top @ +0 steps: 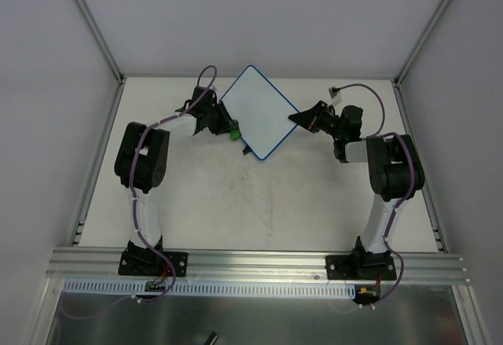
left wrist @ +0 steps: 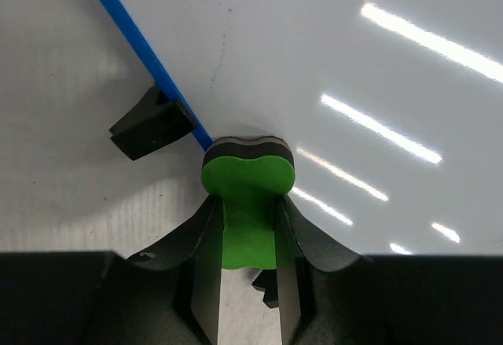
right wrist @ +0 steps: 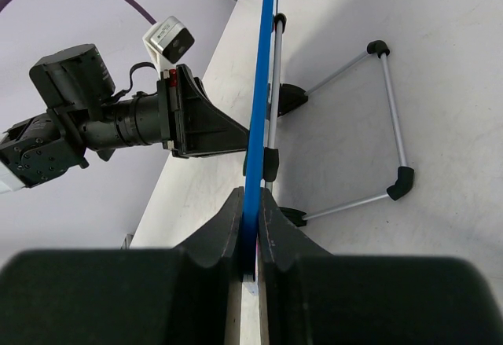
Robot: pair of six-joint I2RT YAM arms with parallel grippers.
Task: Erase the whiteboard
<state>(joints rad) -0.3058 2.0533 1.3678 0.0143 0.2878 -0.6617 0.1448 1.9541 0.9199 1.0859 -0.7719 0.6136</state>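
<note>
The whiteboard [top: 258,111] is a white board with a thin blue frame, turned like a diamond at the back middle of the table. Its face looks blank. My right gripper [top: 297,118] is shut on its right corner; the right wrist view shows the blue frame [right wrist: 258,109] edge-on between the fingers [right wrist: 228,227]. My left gripper [top: 229,130] is shut on a green eraser [top: 234,133] at the board's lower left edge. In the left wrist view the green eraser [left wrist: 248,192] presses its dark felt side onto the board [left wrist: 330,62] by the blue frame [left wrist: 141,50].
A black tab [left wrist: 149,122] sticks out from the board's frame beside the eraser. A folding wire stand [right wrist: 389,125] with black joints shows behind the board in the right wrist view. Grey walls enclose the table [top: 259,211] on three sides.
</note>
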